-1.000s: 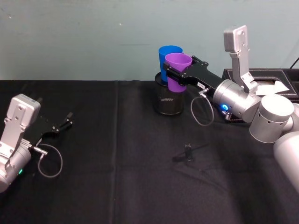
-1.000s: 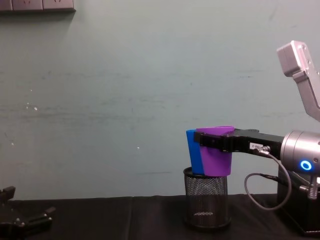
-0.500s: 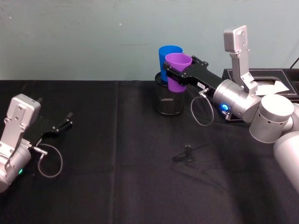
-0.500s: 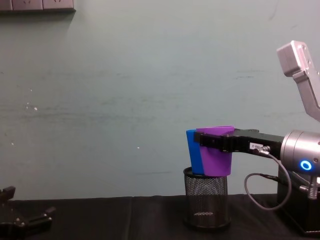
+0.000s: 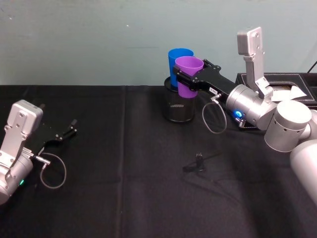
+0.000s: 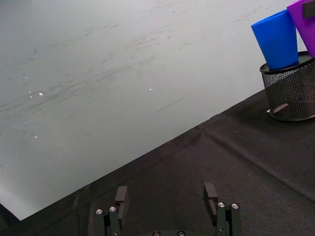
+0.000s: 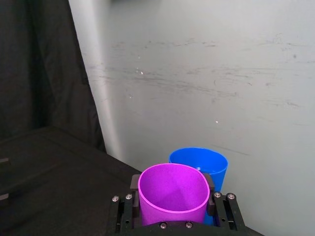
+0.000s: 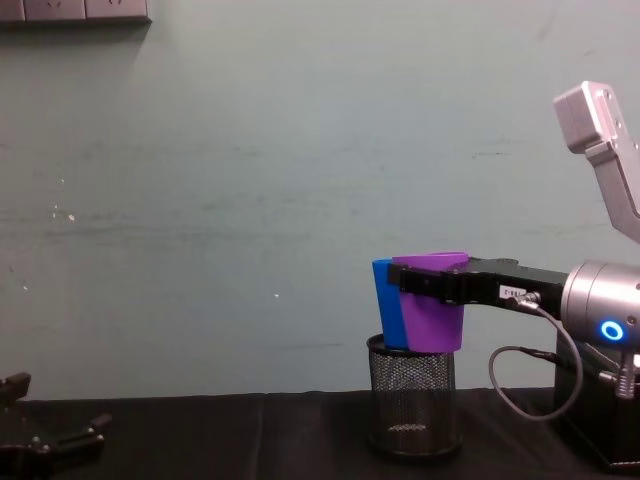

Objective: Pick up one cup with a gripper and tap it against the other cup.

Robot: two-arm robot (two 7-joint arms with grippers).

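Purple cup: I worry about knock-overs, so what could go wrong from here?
The blue cup stands in the mesh pen holder; a tap from the purple cup could tip it out or topple the holder. The right gripper pinches the purple cup below its rim; contact might twist it loose. The left gripper sits parked, open.

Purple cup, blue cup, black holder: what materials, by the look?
The purple cup looks like moulded plastic: opaque, even colour, smooth satin wall, thin rim. The blue cup looks the same, with a soft sheen. The holder is black wire mesh, probably coated metal: see-through weave, solid rim band.
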